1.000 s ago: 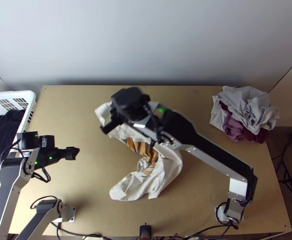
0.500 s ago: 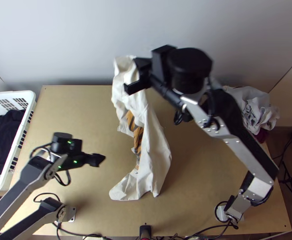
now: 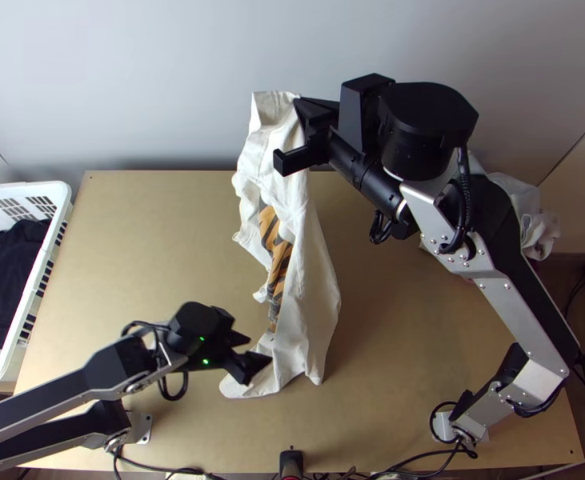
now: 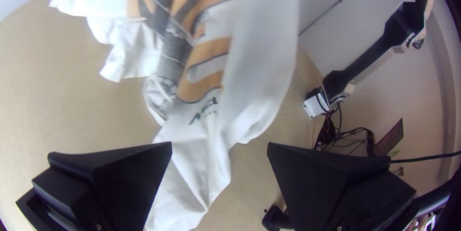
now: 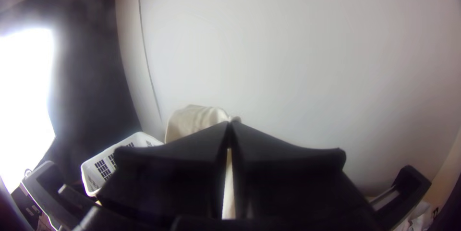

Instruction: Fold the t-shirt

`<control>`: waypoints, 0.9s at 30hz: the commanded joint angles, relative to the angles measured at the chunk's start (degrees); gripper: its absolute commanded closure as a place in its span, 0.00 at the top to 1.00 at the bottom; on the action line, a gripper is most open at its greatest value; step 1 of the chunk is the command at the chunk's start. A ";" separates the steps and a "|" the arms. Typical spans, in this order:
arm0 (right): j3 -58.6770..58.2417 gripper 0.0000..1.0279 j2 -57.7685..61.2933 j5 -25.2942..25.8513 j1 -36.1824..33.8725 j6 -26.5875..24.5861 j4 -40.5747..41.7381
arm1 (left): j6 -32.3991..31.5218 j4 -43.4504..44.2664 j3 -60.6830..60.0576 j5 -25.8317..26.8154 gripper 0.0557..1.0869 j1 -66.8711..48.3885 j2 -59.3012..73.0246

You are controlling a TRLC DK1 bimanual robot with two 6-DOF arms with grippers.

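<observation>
Because the t-shirt (image 3: 316,280) is bunched lengthwise, a good spreading grip seems to be called for before any fold is tried. In the top view, its raised end is at 12 o'clock, pinched by the right gripper (image 3: 298,104), while its low end rests on the table (image 3: 172,240) towards 6 o'clock. The striped orange print (image 3: 274,252) is partly swallowed by the creases. The left gripper (image 3: 260,350) is poised over the low end, at about 7 o'clock

From the left wrist view, the left gripper's fingers are seen spread wide, with a narrow tongue of white cloth (image 4: 192,178) running between and beyond them; whether it is touched cannot be told. A hem or corner should be chosen (a grab at mid-crumple would probably just lock the folds in), and the fingers should be lowered well around it before being closed

From the right wrist view, the right gripper's fingers are seen pressed together, with cloth caught at their tips. As that pinch looks shallow, any stretching between 12 and 6 o'clock should be done gently, lest the fabric be slipped free. Afterwards the shirt is best lowered flat, well apart from the pile of cloths (image 3: 526,212) at 2 o'clock
</observation>
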 commanded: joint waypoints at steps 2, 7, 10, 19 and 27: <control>-0.37 0.03 -0.69 0.15 -0.20 0.17 -0.18 | 0.37 7.07 1.07 -0.45 0.94 -8.94 6.06; -0.72 0.03 -1.66 0.15 -1.08 0.17 -0.35 | 0.37 11.29 -0.07 -3.70 0.94 -12.98 11.24; -0.72 0.03 -1.75 0.15 -1.17 0.17 -0.35 | 1.95 12.78 0.46 -7.83 0.94 -13.07 17.39; -0.81 0.03 -2.10 0.15 -1.17 0.25 -0.79 | 6.78 12.61 -0.25 -14.77 0.04 -9.99 22.58; -1.86 0.03 -2.80 0.15 -3.71 0.25 -0.79 | 6.35 3.56 -0.86 -7.57 0.04 -0.15 3.16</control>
